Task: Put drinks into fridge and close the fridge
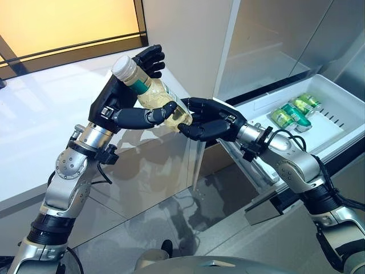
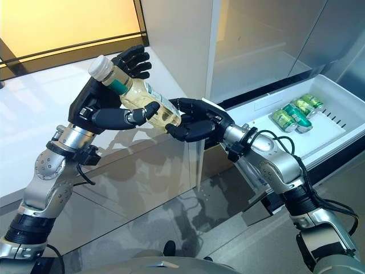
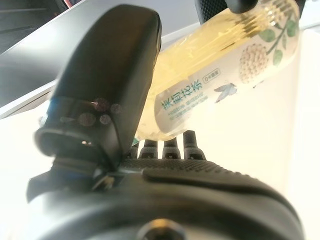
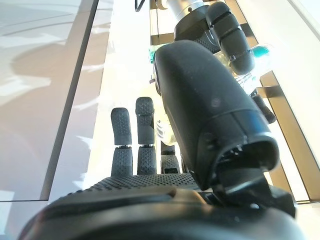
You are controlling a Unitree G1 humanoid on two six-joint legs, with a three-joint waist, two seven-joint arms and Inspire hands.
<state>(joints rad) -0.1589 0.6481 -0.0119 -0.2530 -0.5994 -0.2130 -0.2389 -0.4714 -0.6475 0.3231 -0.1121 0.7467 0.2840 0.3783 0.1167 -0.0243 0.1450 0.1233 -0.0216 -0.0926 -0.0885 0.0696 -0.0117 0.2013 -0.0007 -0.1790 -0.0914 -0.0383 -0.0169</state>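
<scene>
The bottle [image 1: 153, 92] of pale yellow drink hangs tilted in the air between the two hands, its white cap up and toward the robot's left, its base down toward the right, well above the white counter [image 1: 40, 125] and short of the fridge. The left hand [image 1: 126, 100] is open round it: fingers over the neck end, thumb under the body. The right hand [image 1: 210, 119] meets the base end, thumb and fingers bent toward it and touching it; the right wrist view shows two fingers fairly straight, so this looks like a partial grip rather than a full wrap.

This reads as a hand-over from right to left. The risk is in the timing: if the right hand lets go before the left has closed firmly on the smooth, rounded body, the bottle could slip and drop to the floor. A grip so near the end could also let the bottle pivot.

Beyond the right arm, the fridge drawer [image 1: 336, 134] stands pulled out, with green cans [image 1: 293, 113] lying in it, side by side. The fridge door [image 1: 268, 34] above looks shut.
</scene>
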